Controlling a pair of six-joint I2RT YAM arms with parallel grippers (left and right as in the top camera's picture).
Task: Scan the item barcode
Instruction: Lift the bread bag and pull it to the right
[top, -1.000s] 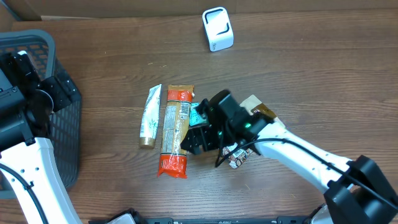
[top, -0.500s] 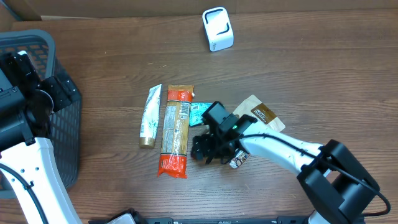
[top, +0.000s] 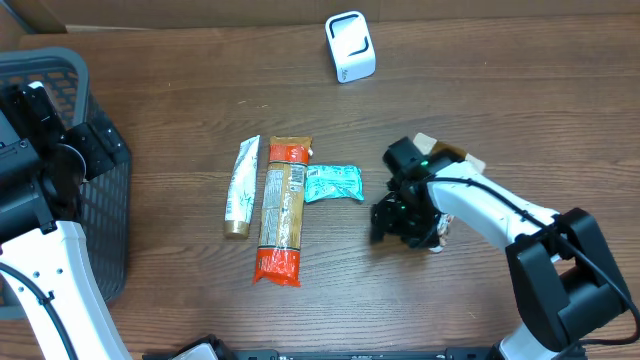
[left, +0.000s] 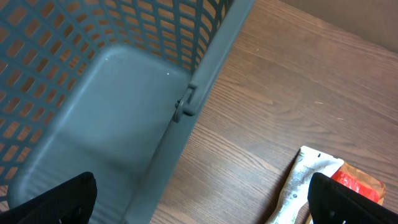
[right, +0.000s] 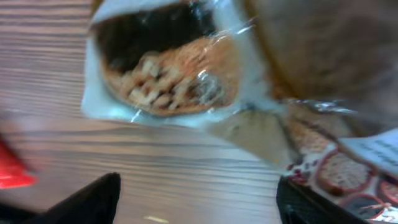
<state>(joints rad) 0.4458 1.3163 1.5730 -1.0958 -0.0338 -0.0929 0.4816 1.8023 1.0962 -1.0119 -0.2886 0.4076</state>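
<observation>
A: Right gripper (right: 199, 183): fingers (right: 93, 202) stand apart; we see bare table (right: 186, 162) between them.
B: Noted. Packet (right: 168, 74): clear film, brown crumbly snack inside, flat on table just beyond the fingertips. Left gripper (left: 202, 202) spread wide over basket (left: 112, 93).

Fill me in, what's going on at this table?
The right pincer hangs open over a clear-wrapped snack packet beside a brown pouch, nothing gripped yet. The left pincer sits open by the basket. A tube, a long orange packet and a teal packet lie mid-table; the white scanner stands at the far edge, nothing presented to it.
</observation>
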